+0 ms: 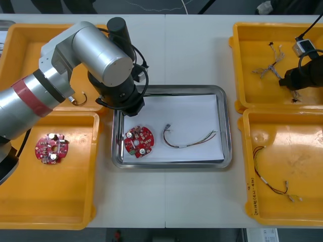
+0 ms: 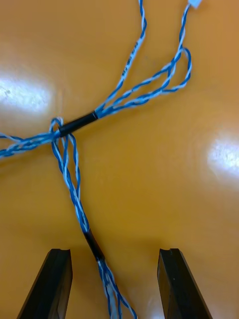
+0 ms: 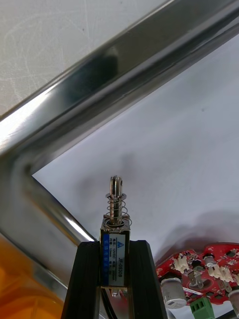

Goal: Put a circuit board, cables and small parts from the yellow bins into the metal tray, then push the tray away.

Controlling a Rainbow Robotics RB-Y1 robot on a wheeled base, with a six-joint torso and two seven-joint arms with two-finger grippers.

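The left arm comes in from the left side of the counter (image 1: 192, 50), passes over the far left yellow bin (image 1: 20, 50) and bends steeply down at the wrist above the far left corner of the metal tray (image 1: 228, 126). Its end effector (image 3: 115, 245) is closed on a small metal part (image 3: 115, 234), a boxy piece with a blue label, a spring and a pin. The two black fingers are apart only by the part's width, and the pin points away from them. The part is above the white inside of the tray, close to the shiny corner rim; I cannot tell whether it touches the floor. A round red circuit board (image 1: 139, 141) lies flat in the tray just beside the fingers, and a thin cable (image 1: 184, 146) lies curved to its right, apart from it. A second red circuit board (image 1: 51, 148) lies in the near left bin (image 1: 75, 196). The right arm reaches in from the right edge over the far right bin (image 1: 252, 45). Its end effector (image 2: 114, 256) points down at the bin floor with its fingers spread wide and holding nothing. A twisted blue and white cable (image 2: 79, 122) lies loose on the floor, and one strand runs between the two fingers. The near right bin (image 1: 298, 151) holds a red and yellow cable (image 1: 267, 184).
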